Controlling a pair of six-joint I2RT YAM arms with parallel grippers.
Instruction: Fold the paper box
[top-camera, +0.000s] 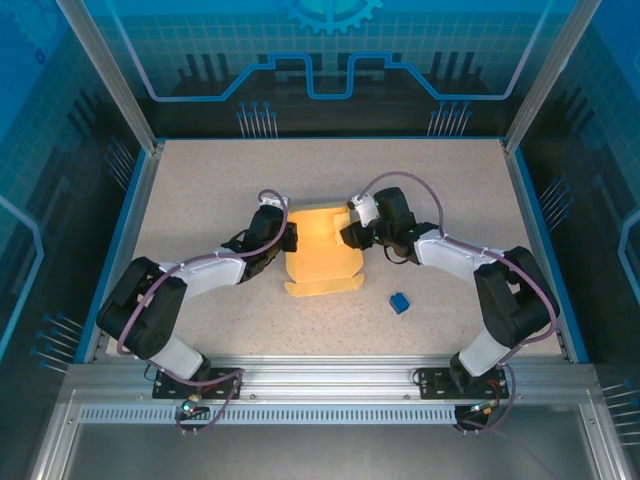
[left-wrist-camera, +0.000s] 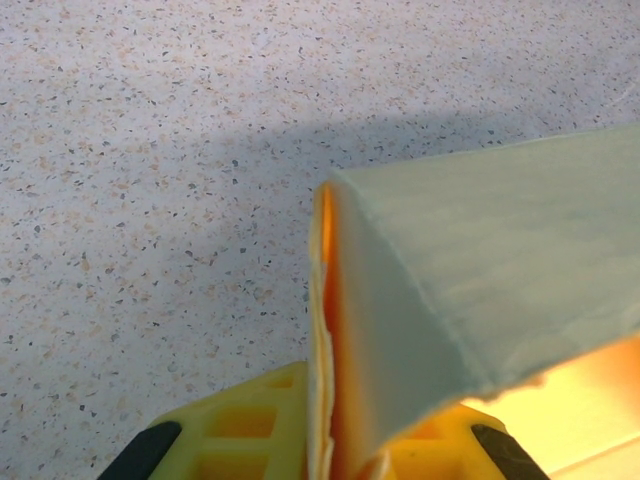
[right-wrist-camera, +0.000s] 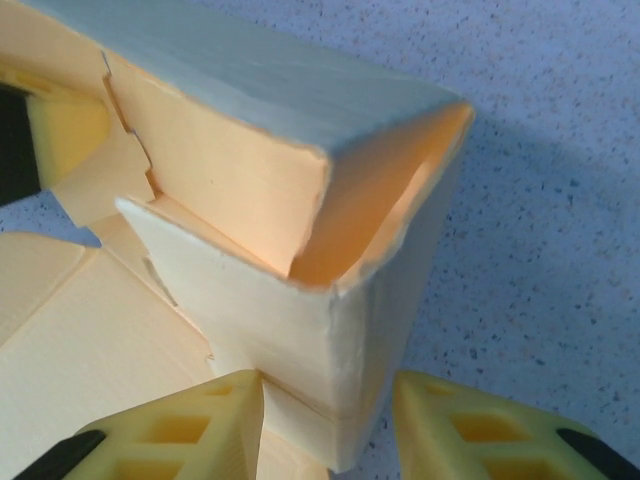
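Observation:
The paper box (top-camera: 320, 255) is pale yellow cardboard lying mid-table, partly raised, with a flat flap toward the near side. My left gripper (top-camera: 288, 240) is at its left edge. In the left wrist view it (left-wrist-camera: 335, 450) is shut on a thin upright wall of the paper box (left-wrist-camera: 480, 280). My right gripper (top-camera: 346, 234) is at the box's far right corner. In the right wrist view it (right-wrist-camera: 330, 430) straddles a standing corner of the paper box (right-wrist-camera: 270, 300). One finger (right-wrist-camera: 190, 430) touches the panel; the other finger (right-wrist-camera: 470, 430) stands off with bare table showing between.
A tiny blue cube (top-camera: 399, 302) lies on the speckled table (top-camera: 200, 190) to the right of the box, near the right arm. Blue rails border the table on both sides and at the back.

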